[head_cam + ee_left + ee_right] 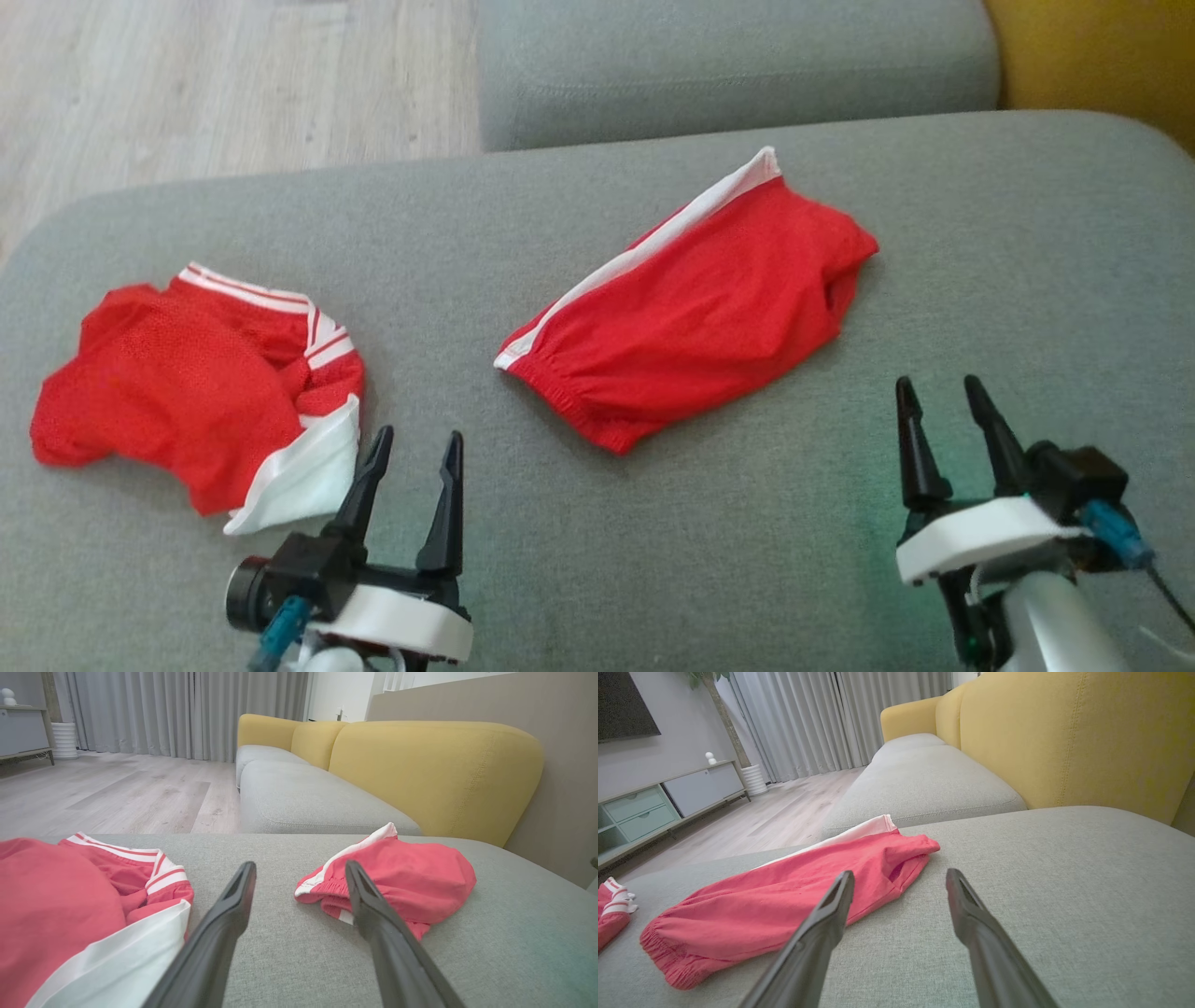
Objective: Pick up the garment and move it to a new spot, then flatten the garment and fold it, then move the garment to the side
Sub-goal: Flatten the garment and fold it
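Left gripper [418,434] rests low over the grey seat cushion [653,560], its two dark fingers spread apart and empty, with a crumpled red-and-white jersey [177,392] lying just ahead and to its left, the white panel almost at the fingertips. Further right, a pair of red shorts [691,308] with a white side stripe lies near the middle of the cushion, well apart from the jersey and touched by neither arm. Lying between the two arms, the shorts look the likelier garment for the pick, though that is a judgement. Their long axis runs on a diagonal, from the elastic waistband [579,401] at the near left up to the leg opening at the far right. The waistband lies ahead and to the right of the left gripper; the leg end lies ahead and to the left of the right gripper [938,381], which also stands open and holds nothing. Each arm has one end within reach, the right seemingly a little nearer
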Robot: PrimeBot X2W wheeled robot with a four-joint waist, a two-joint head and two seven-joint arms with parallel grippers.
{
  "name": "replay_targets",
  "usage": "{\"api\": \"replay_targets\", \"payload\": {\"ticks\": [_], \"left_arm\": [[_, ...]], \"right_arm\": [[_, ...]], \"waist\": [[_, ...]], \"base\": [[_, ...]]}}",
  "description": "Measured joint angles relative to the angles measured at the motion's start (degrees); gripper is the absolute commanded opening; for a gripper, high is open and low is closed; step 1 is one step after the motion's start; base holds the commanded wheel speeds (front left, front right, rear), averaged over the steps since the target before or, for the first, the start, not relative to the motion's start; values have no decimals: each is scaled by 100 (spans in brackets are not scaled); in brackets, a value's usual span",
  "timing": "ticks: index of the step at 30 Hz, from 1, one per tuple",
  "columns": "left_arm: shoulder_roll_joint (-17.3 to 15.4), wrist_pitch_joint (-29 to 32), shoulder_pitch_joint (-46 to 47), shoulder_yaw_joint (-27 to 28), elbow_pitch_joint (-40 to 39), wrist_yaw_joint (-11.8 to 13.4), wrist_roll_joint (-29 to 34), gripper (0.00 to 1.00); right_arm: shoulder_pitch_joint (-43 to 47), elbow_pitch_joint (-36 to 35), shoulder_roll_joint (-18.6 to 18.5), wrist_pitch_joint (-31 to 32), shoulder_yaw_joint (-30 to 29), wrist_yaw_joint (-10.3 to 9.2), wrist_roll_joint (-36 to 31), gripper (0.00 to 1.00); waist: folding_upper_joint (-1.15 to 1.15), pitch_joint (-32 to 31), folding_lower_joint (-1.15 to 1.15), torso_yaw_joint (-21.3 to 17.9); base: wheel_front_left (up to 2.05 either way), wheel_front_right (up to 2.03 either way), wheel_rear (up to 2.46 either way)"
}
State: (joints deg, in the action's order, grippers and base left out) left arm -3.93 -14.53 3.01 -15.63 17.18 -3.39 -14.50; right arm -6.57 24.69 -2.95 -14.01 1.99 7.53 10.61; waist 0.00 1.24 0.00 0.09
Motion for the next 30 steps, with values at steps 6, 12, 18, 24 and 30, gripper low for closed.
{"api": "replay_targets", "payload": {"ticks": [6,12,18,24,30], "left_arm": [[63,0,182,2,-20,-120,148,100],[85,-1,631,-66,-70,-185,187,100],[122,-1,1027,-272,-136,-215,-45,100],[125,-1,1177,-288,-232,-216,-57,100],[127,-1,1216,-287,-320,-218,-57,100]], "right_arm": [[-539,64,2,348,-303,0,-70,100],[-1747,672,-2,853,-904,0,209,100],[-2855,1869,-71,1625,-1525,0,493,100],[-3494,2917,-446,1763,-2028,0,21,100],[-3990,3612,-523,1824,-2401,0,-141,100]], "waist": [[0,345,1,140],[0,836,2,367],[0,1253,2,745],[0,1537,2,1066],[0,1684,1,1218]], "base": [[0,0,0],[0,0,0],[0,0,0],[0,0,0],[0,0,0]]}}
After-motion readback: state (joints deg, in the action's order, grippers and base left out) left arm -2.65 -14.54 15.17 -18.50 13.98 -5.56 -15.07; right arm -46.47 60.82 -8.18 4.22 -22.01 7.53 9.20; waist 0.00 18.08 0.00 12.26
